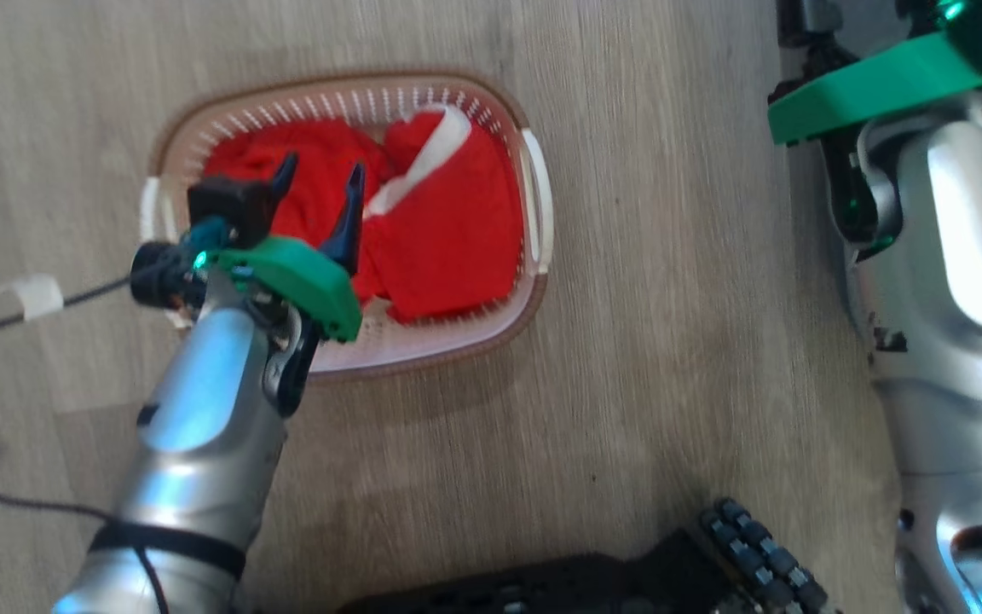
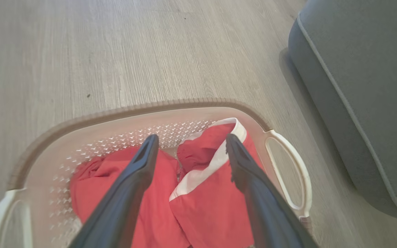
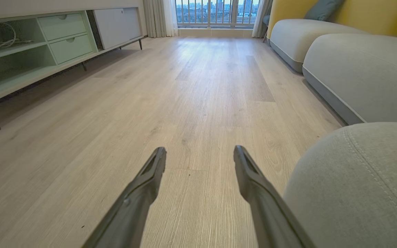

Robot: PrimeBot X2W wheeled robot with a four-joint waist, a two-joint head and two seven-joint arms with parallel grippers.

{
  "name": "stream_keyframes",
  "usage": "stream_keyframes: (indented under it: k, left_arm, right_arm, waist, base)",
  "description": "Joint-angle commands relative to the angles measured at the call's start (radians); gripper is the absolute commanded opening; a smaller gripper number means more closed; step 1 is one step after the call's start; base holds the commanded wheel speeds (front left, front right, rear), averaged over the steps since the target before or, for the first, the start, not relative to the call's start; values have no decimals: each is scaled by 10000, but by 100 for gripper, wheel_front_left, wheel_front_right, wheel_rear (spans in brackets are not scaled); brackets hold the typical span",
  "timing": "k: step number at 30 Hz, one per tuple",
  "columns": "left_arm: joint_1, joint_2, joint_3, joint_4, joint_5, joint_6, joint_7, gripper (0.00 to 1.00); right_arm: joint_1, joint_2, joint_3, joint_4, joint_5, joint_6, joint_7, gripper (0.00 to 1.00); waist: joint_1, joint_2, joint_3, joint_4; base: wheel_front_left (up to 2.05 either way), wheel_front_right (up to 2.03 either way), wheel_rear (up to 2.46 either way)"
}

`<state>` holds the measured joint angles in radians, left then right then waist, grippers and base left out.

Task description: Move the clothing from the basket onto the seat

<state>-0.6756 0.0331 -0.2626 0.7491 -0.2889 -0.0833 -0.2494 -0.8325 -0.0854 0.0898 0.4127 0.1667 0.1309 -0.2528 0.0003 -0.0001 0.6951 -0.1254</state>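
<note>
clothing (image 1: 448,230): soft red folds | basket (image 1: 355,102): perforated cream plastic, rounded

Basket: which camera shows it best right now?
Head view: the basket appears nearly whole from above, the left hand covering one corner. The left wrist view crops its near side. The right wrist view faces floor and sofa cushions.

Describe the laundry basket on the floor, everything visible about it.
The rounded-rectangular cream plastic basket stands upright on the pale wood-look floor. Its walls are perforated, its rim brown and woven-looking, with a white handle at each short end. Bright red fabric garments with a white band lie inside, covering most of its bottom. The left end effector hangs over it, fingers apart; contact cannot be told.
</note>
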Motion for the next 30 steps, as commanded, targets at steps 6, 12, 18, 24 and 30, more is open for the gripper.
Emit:
stream_keyframes:
  k: [6,12,18,24,30]
  left_arm:
    - [-1138,172,-646,602,-485,178,-124,100]
    - [-2122,172,-1092,1731,-612,159,-124,100]
    - [-2842,172,-1293,3128,-651,256,-124,100]
    - [-3671,173,-1454,4526,-603,446,-97,100]
    - [-3887,173,-1756,5065,-593,314,107,100]
  right_arm:
    - [-456,263,444,-592,-75,-2,-90,100]
    - [-723,321,703,-888,31,-2,-90,100]
    - [-746,343,850,-1026,126,-2,-90,100]
    - [-588,349,940,-1265,449,-2,-90,100]
    - [-346,350,952,-1387,658,-2,-90,100]
  waist:
    - [-3,1,1434,-618]
    - [-3,1,2015,-1086]
    - [-3,1,2359,-1471]
    - [-3,1,2711,-1794]
    - [-3,1,2838,-1917]
  base:
    - [0,0,0]
    - [0,0,0]
    - [0,0,0]
    - [0,0,0]
    - [0,0,0]
